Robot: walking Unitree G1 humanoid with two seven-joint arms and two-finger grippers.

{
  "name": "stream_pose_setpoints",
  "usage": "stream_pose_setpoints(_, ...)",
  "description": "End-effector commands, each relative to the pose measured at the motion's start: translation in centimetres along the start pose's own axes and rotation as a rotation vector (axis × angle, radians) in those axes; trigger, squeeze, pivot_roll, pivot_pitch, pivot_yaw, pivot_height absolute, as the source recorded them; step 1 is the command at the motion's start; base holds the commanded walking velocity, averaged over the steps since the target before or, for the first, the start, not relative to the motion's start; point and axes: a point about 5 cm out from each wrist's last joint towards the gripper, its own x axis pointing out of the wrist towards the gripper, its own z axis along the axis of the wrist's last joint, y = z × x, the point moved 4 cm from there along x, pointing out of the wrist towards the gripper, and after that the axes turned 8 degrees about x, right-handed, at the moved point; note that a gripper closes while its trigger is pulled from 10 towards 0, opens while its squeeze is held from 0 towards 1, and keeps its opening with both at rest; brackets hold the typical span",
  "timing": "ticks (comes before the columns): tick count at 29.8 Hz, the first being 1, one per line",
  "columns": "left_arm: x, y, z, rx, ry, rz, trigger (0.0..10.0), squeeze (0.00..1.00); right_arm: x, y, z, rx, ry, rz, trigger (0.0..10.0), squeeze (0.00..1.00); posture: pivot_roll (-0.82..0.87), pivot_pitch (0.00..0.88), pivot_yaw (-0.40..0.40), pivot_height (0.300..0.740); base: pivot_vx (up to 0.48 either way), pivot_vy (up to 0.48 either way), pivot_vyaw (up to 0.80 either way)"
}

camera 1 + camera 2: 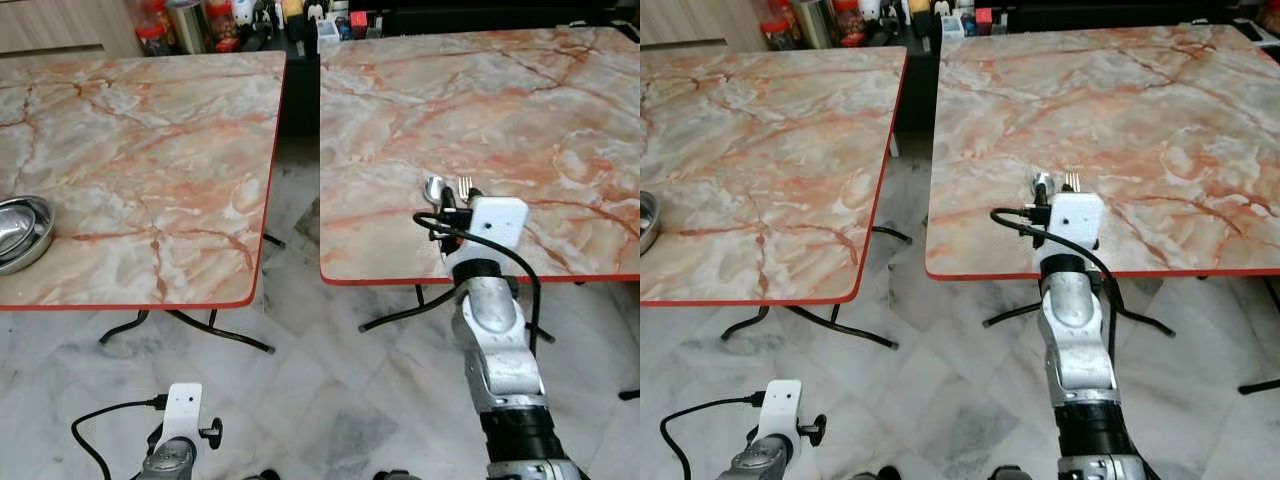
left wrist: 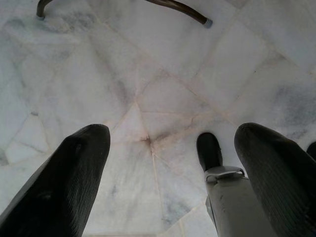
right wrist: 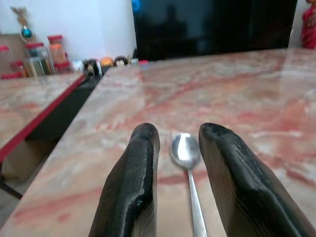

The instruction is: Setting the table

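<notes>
Jaws on my right gripper (image 3: 177, 148) stand a narrow way apart, and I can see the spoon (image 3: 187, 158) lying flat on the marble between the two black fingers (image 3: 136, 182), bowl pointing away from me toward the far side, handle running back under the wrist. From the wrist view I can't tell for sure whether either finger actually touches the handle; the bowl itself sits in the gap, clear of both.

From the head camera, that gripper reaches over the near edge of the right table (image 1: 560, 120), somewhat left of its middle. Just past the white wrist housing I see the spoon's bowl and, right beside it on the right, the tines of a fork (image 1: 464, 186), both resting on the tabletop.

Over on the left table (image 1: 150, 150), a steel bowl (image 1: 22, 232) sits at the left edge, well apart from the cutlery. At the far end, between and behind the tables, I make out a cluster of jars and bottles (image 1: 190, 25).

My left gripper (image 2: 163, 163) hangs low by my side with its jaws wide, pointing down at the pale marble floor (image 2: 148, 74), with two table leg feet in sight.
</notes>
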Motion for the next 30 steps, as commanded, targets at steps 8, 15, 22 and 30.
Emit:
stream_pose_setpoints(8,-0.1,0.9,-0.8,-0.006,0.042,0.009,10.0,0.0,0.2,0.8,0.1,0.015,0.013,0.0,10.0,0.0,-0.16,0.184,0.072,0.74,0.285,0.0,-0.31)
stream_pose_setpoints(15,-0.1,0.6,-0.9,-0.007,0.044,0.005,10.0,0.0,-0.1,1.2,-0.3,0.022,0.026,0.003,10.0,0.0,-0.16,0.184,0.074,0.74,0.291,0.0,0.0)
stream_pose_setpoints(22,-0.1,0.2,-0.8,-0.007,0.04,0.003,10.0,0.0,-0.1,1.4,-0.4,0.013,0.03,0.016,10.0,0.0,-0.16,0.172,0.072,0.74,0.308,0.0,0.0)
stream_pose_setpoints(30,-0.3,0.2,-1.5,-0.009,0.047,0.002,10.0,0.0,-0.4,1.6,-0.7,0.004,0.04,0.03,10.0,0.0,-0.15,0.166,0.07,0.74,0.313,0.0,0.0)
